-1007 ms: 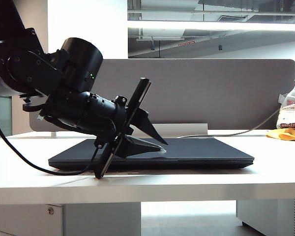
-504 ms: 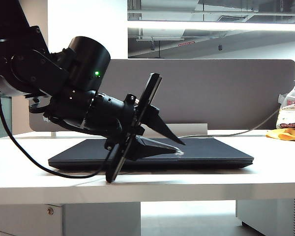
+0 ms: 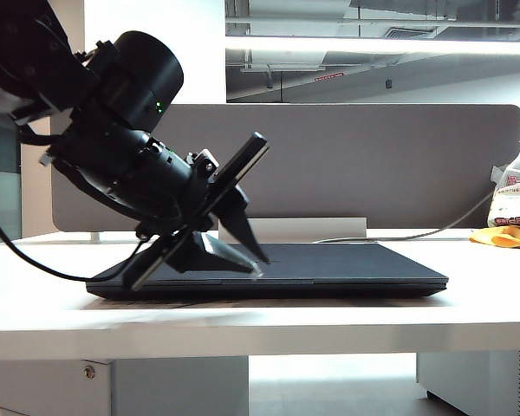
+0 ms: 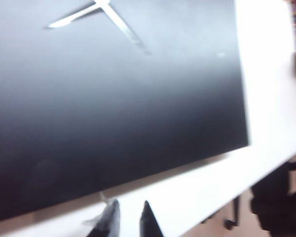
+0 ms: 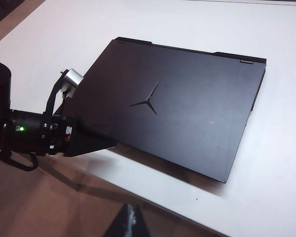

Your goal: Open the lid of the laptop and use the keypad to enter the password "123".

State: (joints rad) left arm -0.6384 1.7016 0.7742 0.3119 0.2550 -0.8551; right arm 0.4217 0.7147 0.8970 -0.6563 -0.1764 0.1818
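The laptop [image 5: 177,111] lies closed — left tool [image 4: 128,219] slightly parted, right tool [image 5: 130,224] cut off, state unclear.

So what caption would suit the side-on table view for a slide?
Left gripper, jaws slightly apart, angles down at the closed laptop's front edge; lid not yet lifted.

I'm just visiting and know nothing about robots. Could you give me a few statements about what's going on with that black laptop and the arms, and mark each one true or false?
1. The laptop is shut, its lid lying flat. True.
2. The left gripper has its fingertips at the laptop's front edge. True.
3. The keypad is on show. False: the closed lid covers it.
4. The left gripper is clamped on a cup. False: it holds nothing, its jaws slightly parted.
5. The right gripper rests on the lid. False: it hangs off the table, away from the laptop.
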